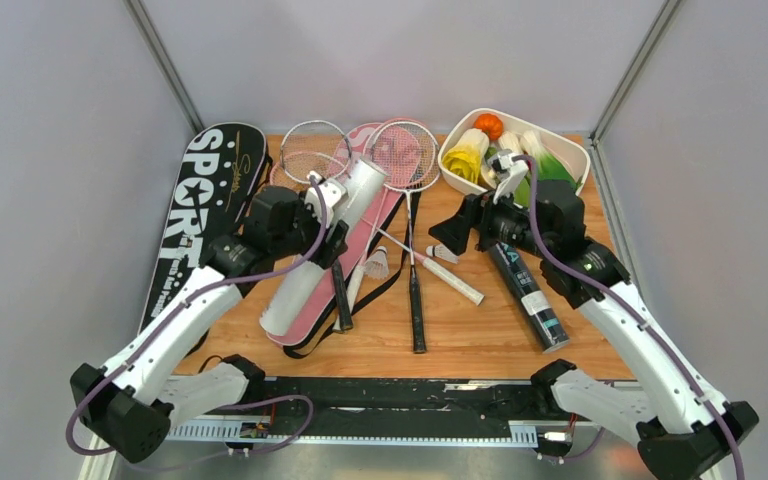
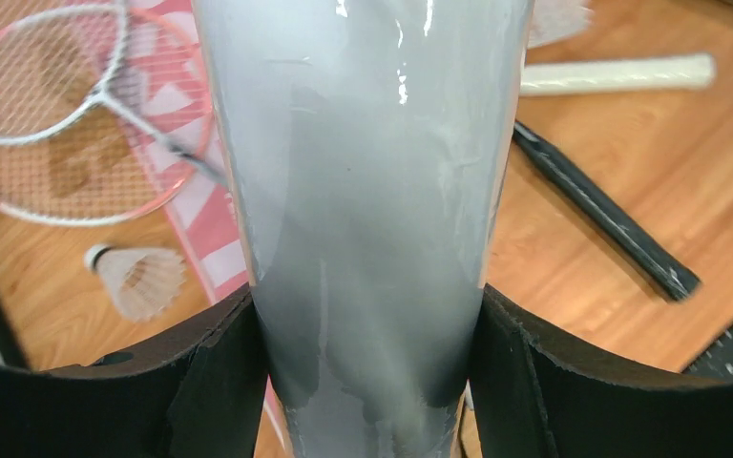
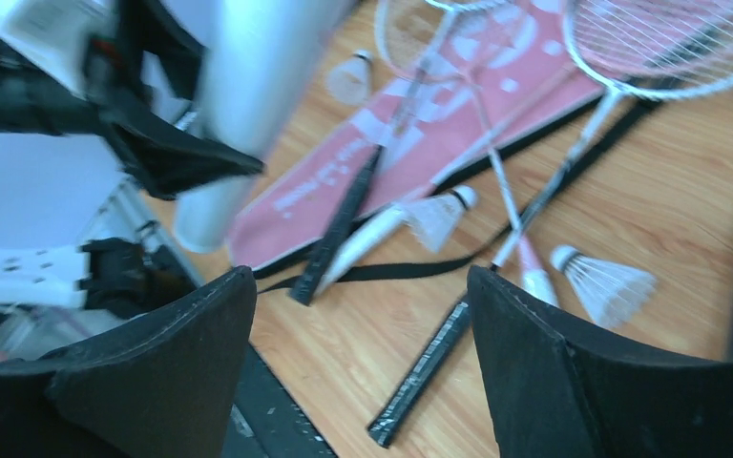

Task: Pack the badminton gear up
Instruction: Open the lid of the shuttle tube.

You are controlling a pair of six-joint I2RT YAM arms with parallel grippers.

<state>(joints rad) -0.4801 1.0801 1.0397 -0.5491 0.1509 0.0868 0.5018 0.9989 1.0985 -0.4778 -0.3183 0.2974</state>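
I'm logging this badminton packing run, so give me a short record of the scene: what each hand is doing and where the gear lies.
left hand: shut on white tube, held above pink cover
right hand: open, holding nothing
black tube: lying on table, under right arm
rackets: heads at back of table
loose shuttlecocks: at least three on table
black cover: far left
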